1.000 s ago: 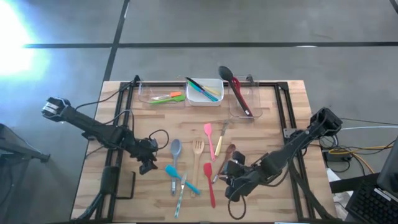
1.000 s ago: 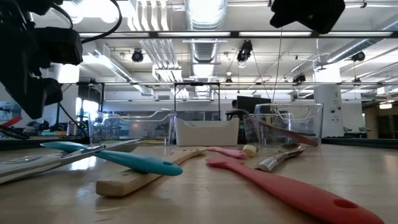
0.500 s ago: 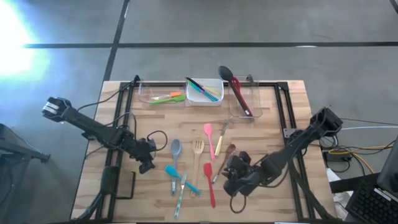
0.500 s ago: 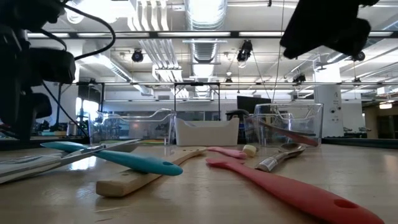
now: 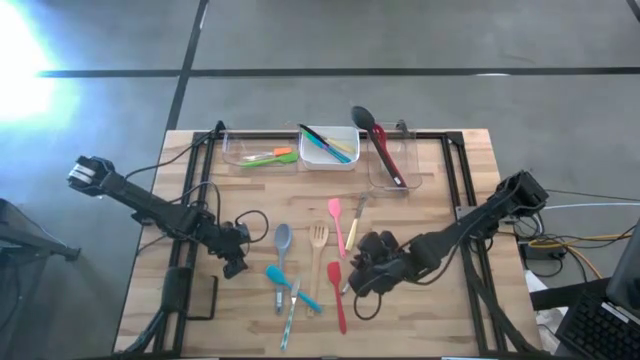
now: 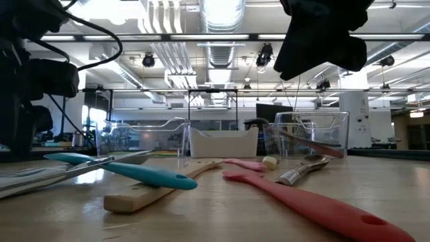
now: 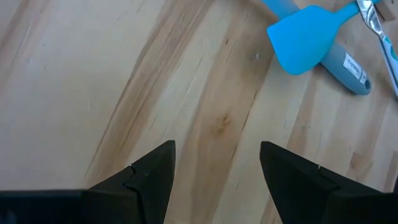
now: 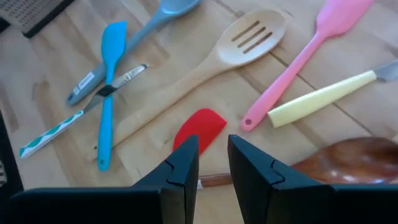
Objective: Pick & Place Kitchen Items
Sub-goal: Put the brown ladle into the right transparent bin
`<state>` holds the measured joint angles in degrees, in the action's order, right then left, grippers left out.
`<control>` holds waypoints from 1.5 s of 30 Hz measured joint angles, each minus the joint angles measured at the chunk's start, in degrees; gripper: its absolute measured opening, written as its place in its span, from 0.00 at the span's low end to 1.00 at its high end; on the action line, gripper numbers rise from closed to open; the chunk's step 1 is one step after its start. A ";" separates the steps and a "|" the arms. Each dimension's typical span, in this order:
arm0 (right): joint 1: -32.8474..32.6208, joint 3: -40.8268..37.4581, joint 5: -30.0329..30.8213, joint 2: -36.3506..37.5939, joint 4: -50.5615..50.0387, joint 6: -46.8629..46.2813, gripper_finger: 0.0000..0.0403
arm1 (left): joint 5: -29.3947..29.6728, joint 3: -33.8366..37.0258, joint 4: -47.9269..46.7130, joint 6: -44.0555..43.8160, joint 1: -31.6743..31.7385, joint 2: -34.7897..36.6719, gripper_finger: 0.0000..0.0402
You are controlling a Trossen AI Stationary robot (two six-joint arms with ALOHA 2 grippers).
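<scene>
Red spatula beneath narrowly parted, empty right hand; left hand partly open; no legible writing.

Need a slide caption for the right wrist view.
Right gripper above the red spatula, beside wooden slotted spoon.

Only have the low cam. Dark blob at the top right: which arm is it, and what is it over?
Observer: That is the right gripper, up off the table. The high view puts it at the head of the red spatula.
Operator: Holding anything?
Observer: No. The right wrist view shows its fingers a narrow gap apart with nothing between them.
Operator: And the left arm?
Observer: The left gripper is open over bare wood at the left edge of the loose utensils, with the blue spatula just ahead of it.
</scene>
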<state>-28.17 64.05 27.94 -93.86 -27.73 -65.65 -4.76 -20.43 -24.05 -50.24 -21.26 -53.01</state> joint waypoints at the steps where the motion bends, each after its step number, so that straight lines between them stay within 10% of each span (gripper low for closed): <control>1: 0.05 0.00 -0.13 0.00 -0.36 -0.76 0.20 | -0.16 0.00 0.00 0.01 0.00 0.00 0.59; 28: 7.27 1.54 -2.79 0.00 -1.35 8.65 0.22 | 0.24 0.00 0.00 0.50 0.00 0.00 0.59; 45: 0.42 1.86 -2.95 -4.74 -9.73 -30.52 0.25 | 10.16 -0.25 0.22 5.91 0.02 0.00 0.59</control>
<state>-27.75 65.91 24.99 -98.60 -37.46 -96.17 5.40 -20.68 -23.83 -44.33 -21.23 -53.01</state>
